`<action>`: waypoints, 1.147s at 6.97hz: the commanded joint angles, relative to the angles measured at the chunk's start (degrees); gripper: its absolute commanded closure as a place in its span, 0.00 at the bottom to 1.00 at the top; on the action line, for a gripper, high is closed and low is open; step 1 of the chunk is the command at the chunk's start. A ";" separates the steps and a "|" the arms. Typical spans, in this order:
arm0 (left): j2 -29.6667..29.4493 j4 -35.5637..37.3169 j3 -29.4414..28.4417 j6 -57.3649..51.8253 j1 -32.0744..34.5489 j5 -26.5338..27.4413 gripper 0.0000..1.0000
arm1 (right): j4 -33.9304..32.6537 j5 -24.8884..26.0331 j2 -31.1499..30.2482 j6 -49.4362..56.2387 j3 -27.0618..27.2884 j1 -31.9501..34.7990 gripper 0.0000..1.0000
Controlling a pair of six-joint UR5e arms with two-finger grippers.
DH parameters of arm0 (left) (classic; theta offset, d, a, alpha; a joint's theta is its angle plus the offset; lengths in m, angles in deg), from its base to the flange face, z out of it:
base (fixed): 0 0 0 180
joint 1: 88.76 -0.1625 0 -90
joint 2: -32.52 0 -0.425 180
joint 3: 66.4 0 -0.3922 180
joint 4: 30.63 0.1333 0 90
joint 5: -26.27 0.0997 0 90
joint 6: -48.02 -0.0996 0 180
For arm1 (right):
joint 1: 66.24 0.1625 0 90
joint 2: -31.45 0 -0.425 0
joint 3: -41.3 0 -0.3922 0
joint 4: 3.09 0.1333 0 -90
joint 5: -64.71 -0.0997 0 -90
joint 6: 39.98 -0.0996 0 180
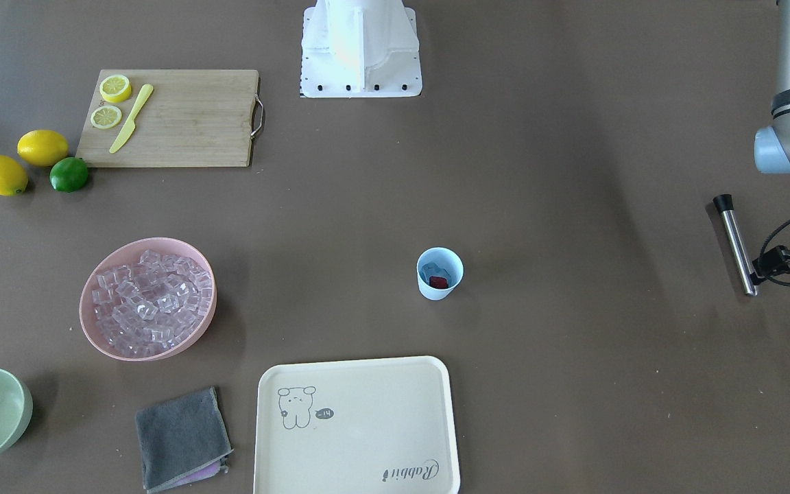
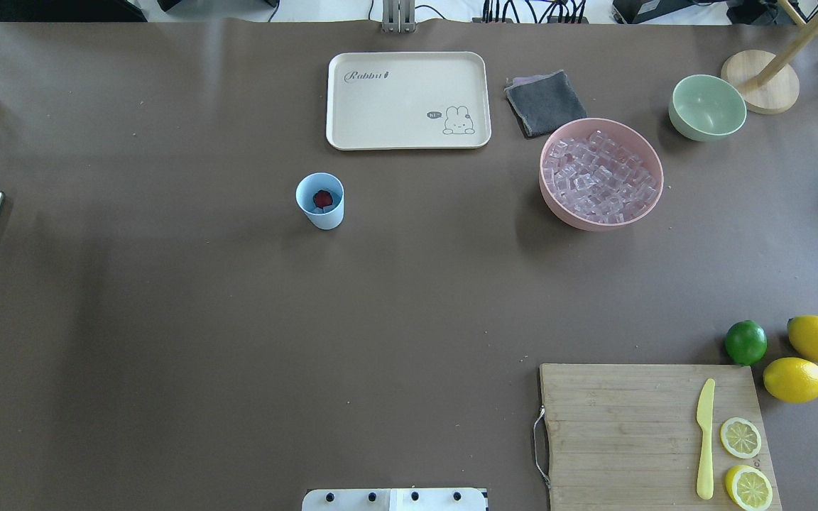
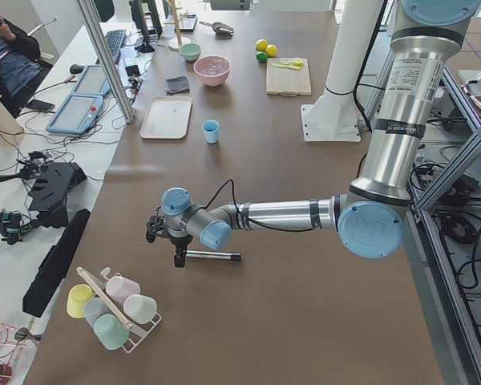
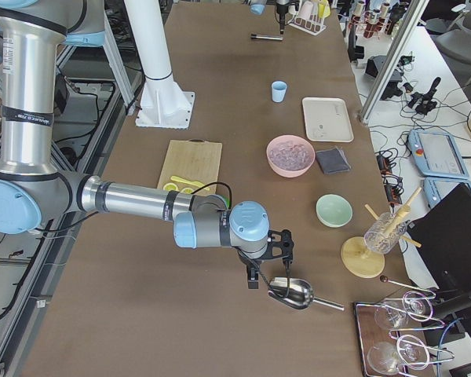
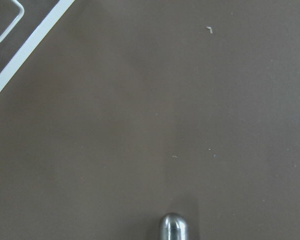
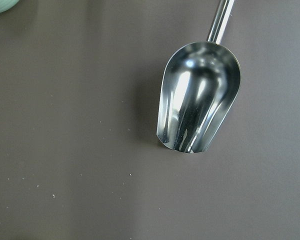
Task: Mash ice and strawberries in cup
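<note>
Left jaws sat low at the left end of the bench (image 1: 573,384), right by the bare end of a steel rod (image 1: 736,243) with a black cap that lay flat there. They were wide open, not gripping it. The right jaws were low over the opposite end, just beside a shiny metal scoop (image 6: 200,110) lying with its hollow upward, and they were wide open too. The cup (image 2: 320,202) stood upright alone near the middle of the bench, well apart from both arms, with the strawberry (image 2: 322,198) down inside it. The ice (image 2: 601,177) was heaped in a pink bowl (image 2: 549,202) on the robot's right, near a folded grey cloth (image 2: 545,103) and a pale green bowl (image 2: 707,108). A cream tray (image 2: 409,99) lay beyond the cup. On the near right, a wooden cutting board (image 2: 622,433) carried a yellow knife (image 2: 705,440) and two lemon slices (image 2: 740,437), with two whole lemons (image 2: 794,379) and a lime (image 2: 745,342) just beside it.
</note>
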 commanded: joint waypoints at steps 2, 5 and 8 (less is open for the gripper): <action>1.06 -1.51 -0.54 0.41 -0.19 0.01 0.02 | -4.50 0.30 -0.10 -0.52 0.05 2.41 0.00; 1.06 -2.29 -0.80 2.94 -1.50 -0.25 0.02 | -4.33 -0.31 -0.01 -0.70 -0.31 2.76 0.00; 1.33 -5.46 -1.42 6.12 -6.42 1.93 0.09 | -4.07 -0.05 -0.63 -0.70 -0.48 3.73 0.00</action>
